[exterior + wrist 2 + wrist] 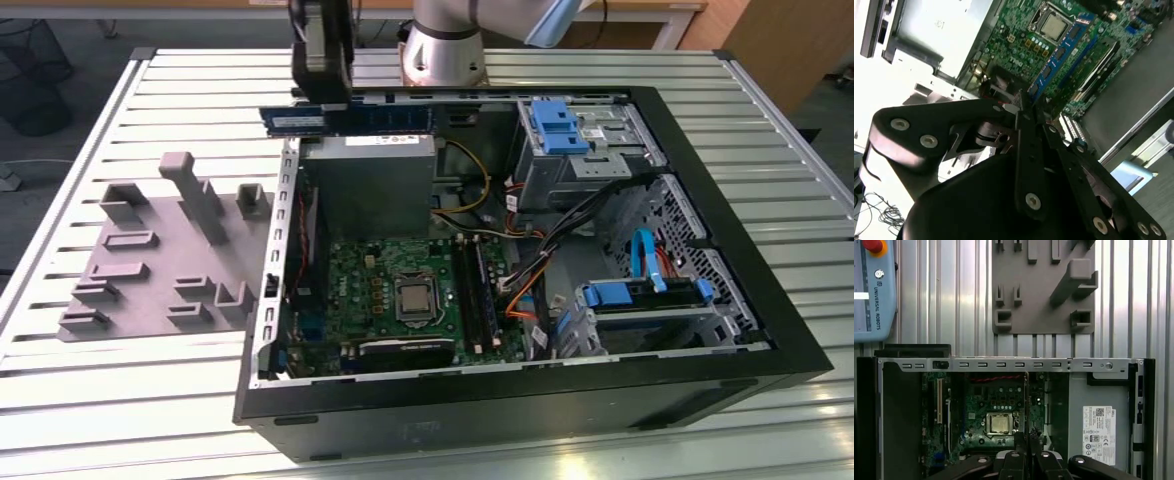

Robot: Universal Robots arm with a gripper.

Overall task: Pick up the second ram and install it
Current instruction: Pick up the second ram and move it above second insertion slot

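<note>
In the exterior view, the black gripper [324, 98] is clamped on the second ram [387, 119], a long, narrow blue circuit-board stick. The stick is held level above the far edge of the open black computer case [534, 400] on the slatted metal counter [134, 400]. In the second wrist view, the gripper [1021, 102] pinches the middle part of the second ram [1059, 52], which hangs over the broad green motherboard [1014, 40]. In the first wrist view, the second ram [1026, 405] shows edge-on over the motherboard [979, 407].

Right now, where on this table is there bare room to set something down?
In the exterior view, bare table slats lie below the grey fixture plate and above it, left of the computer case. Inside the case is crowded; the tool holds the second ram at its rim.
</note>
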